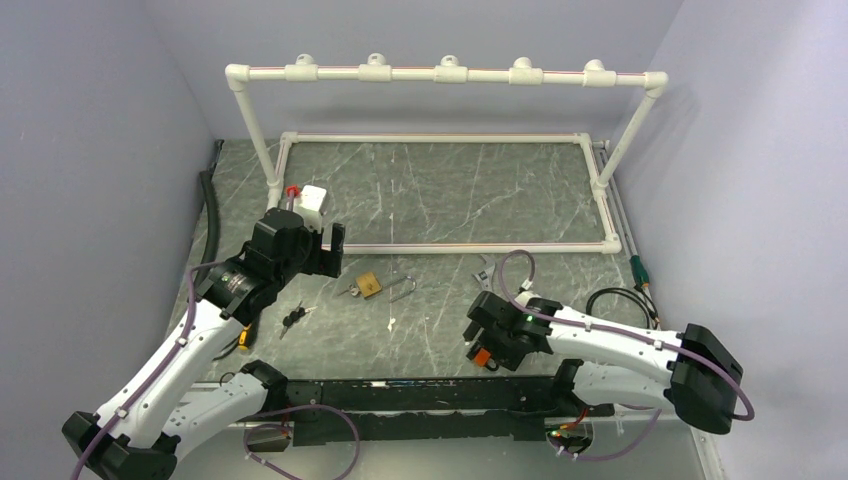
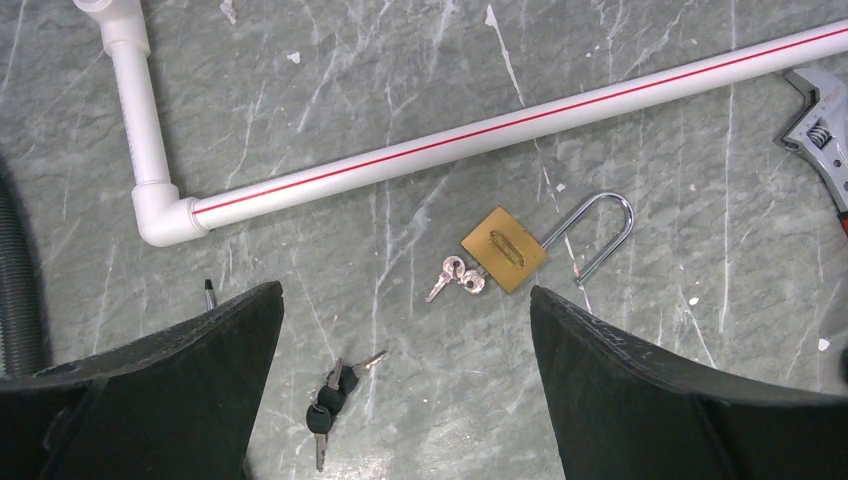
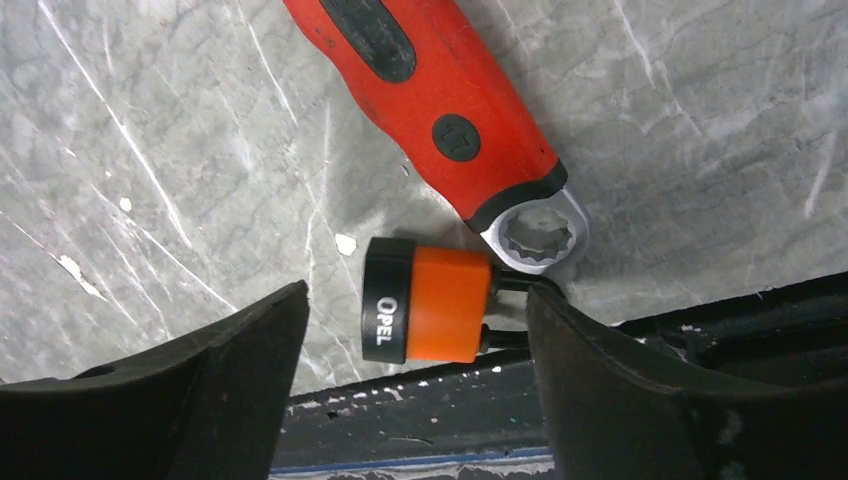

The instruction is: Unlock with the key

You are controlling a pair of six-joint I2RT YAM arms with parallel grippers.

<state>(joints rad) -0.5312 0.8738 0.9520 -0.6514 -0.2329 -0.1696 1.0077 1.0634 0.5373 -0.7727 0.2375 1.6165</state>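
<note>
**Plainly, no key in hand yet**

The left jaws stood wide open and empty above the table (image 2: 400, 100). Between them, nearer the left finger, lay a black-headed key bunch (image 2: 328, 400). Ahead of the gap lay silver keys (image 2: 455, 276) touching the brass padlock (image 2: 503, 249), whose shackle (image 2: 603, 232) pointed off beyond the right finger. Whether a key already sat in the lock could not be told. The best move was probably to pinch the silver key's head flat and turn it without dragging the lock. The right jaws, also open, straddled an orange-and-black padlock (image 3: 430, 303) without clamping it.
</note>
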